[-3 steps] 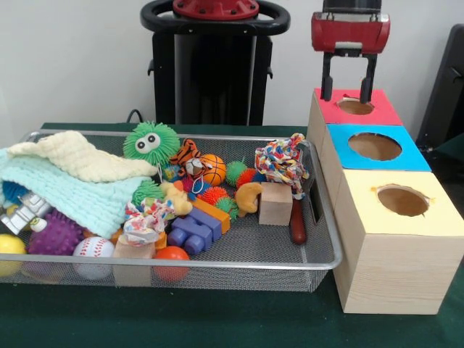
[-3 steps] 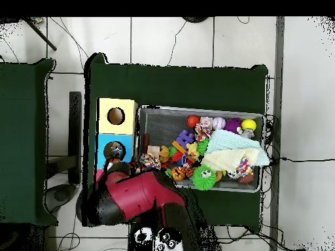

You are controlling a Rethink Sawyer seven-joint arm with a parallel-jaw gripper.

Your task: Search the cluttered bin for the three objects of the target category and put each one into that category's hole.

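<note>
A: While the green worktop [image 1: 217,319] lies bare along its near edge, what crowds the wire bin [image 1: 319,239]?

B: Against the near rim sit a yellow ball [image 1: 9,246], a purple spiky ball [image 1: 54,235], a baseball [image 1: 93,248] and an orange ball [image 1: 171,255]. Blue bricks [image 1: 192,233] lie just behind them. A mint blanket [image 1: 65,192] with a cream cloth [image 1: 80,156] on top covers the bin's left half, and the mint blanket hangs over the left rim.

A: And the right half?

B: A wooden block [image 1: 275,203] stands there, with bare mesh in front of it out to the rim. A knotted rope toy [image 1: 281,163] sits behind the block, near the bin's right rim. Further back are a small basketball [image 1: 213,169] and a fuzzy green ball with eyes [image 1: 150,142], close to the far rim.

A: Where are the holes?

B: Just right of the bin, with a narrow gap between, stands a row of three boxes: the yellow-topped box [image 1: 428,217] nearest, the blue-topped box [image 1: 413,156] next, the pink-topped box [image 1: 384,112] farthest. Each has a round hole in its top.

A: And the gripper [image 1: 349,98]?

B: It hangs right over the pink-topped box's hole. Its jaws are spread and hold nothing. All the toys I can see lie in the bin.
</note>
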